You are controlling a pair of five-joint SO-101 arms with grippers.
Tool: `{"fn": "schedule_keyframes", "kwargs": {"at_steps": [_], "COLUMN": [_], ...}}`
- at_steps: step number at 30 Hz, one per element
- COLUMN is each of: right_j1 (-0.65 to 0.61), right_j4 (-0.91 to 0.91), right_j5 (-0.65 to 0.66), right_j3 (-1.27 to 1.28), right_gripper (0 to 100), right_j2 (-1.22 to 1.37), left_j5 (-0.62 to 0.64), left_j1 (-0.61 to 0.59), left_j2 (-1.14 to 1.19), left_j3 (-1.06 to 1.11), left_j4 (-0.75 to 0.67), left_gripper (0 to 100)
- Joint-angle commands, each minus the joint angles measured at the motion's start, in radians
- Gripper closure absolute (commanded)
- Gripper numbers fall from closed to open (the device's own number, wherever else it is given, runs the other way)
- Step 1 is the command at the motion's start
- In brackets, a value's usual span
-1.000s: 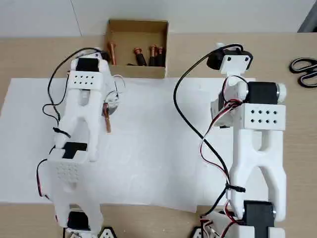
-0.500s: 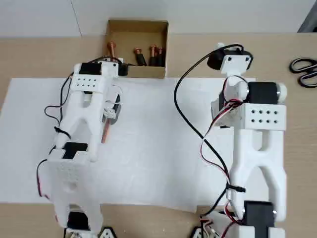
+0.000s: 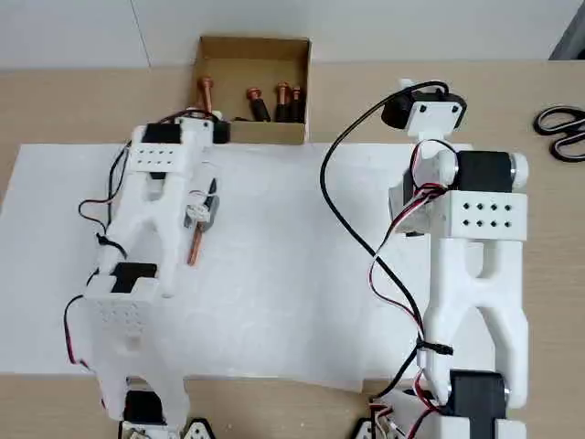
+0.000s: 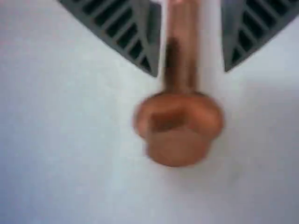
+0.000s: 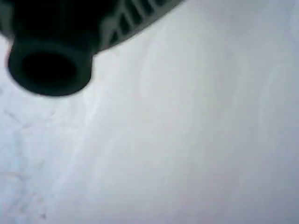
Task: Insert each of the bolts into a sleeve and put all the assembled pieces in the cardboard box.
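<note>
Two grippers logged. The left gripper [image 4: 191,65] pinched the shank of a copper flange-head bolt [image 4: 177,126] over the white paper sheet [image 3: 274,293], near the brown cardboard box [image 3: 254,133]. The right gripper [image 5: 70,18] clamped a black cylindrical sleeve [image 5: 49,70] above that sheet. The box held several bolt-and-sleeve assemblies [image 3: 274,102].

We see high view bright, evenly lit; arms [image 3: 475,265] cast faint shadows on white sheet [image 3: 274,274]. Left wrist view: soft shadow under bolt [image 4: 177,126] head.

Lab workbench: wooden table [image 3: 366,91], white sheet [image 3: 274,274], scissors [image 3: 559,131].
</note>
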Motion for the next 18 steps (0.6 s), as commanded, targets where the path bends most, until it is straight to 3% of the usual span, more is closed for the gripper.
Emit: {"fn": "schedule_keyframes", "kwargs": {"at_steps": [1,14,18], "right_j1": [-0.004,-0.004,-0.004], "right_j4": [-0.002,-0.002,-0.002], "right_j5": [0.009,0.009,0.009], "right_j3": [-0.006,-0.006,-0.006], "right_gripper": [99.5,99.5,99.5], "right_j2": [-0.045,-0.041,-0.039], "left_j5": [-0.003,0.020,0.034], "left_j1": [-0.014,-0.009,-0.008], "left_j2": [-0.015,-0.014,-0.014], "left_j3": [0.015,0.048,0.077], "left_j4": [-0.043,-0.127,-0.166], "left_gripper": [91,91,97]}}
